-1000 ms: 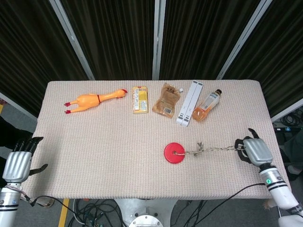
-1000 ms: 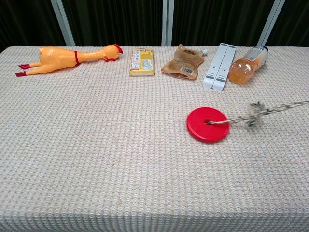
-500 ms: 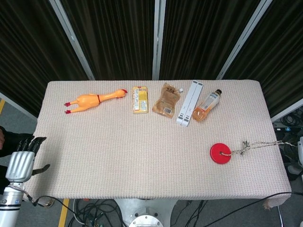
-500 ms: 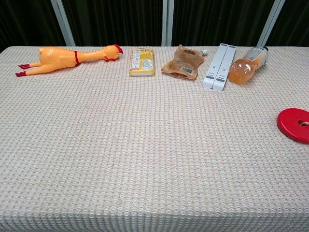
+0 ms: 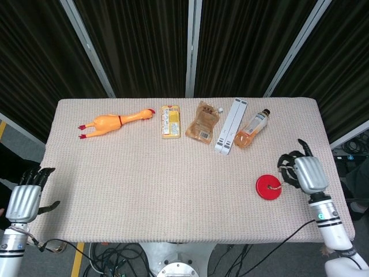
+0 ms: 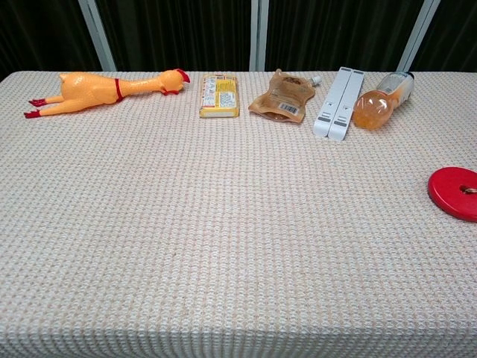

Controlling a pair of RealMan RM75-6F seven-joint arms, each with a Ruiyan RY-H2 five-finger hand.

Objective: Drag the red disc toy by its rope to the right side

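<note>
Now, on the right part of the desk [image 5: 144, 190], not far from its front edge: the red disc toy [image 5: 269, 187]. Lies flat on the woven cloth, well apart from everything else on the desk. In the chest view, appears only at the far right border, partly cut off by the frame. From the hole in its middle, a short piece of rope [image 5: 279, 185], running to the right and disappearing under the right hand [image 5: 304, 173]. Just beside the disc on its right side, this right hand, with the silver back turned upward and the dark fingers [image 5: 285, 164] bent down over the place where the rope ends. It is grasping the rope, though the rest of the rope is hidden. Beyond the left edge of the desk, low and off the cloth, the left hand [image 5: 23, 199]: released, fingers apart, nothing in it. Along the back of the desk, in a row from left to right: an orange rubber chicken [image 5: 115, 122], a yellow packet [image 5: 170, 121], a brown pouch [image 5: 203, 122], a long white box [image 5: 230, 126] and a bottle [image 5: 252, 129] of orange drink lying on its side, the last two close together.
</note>
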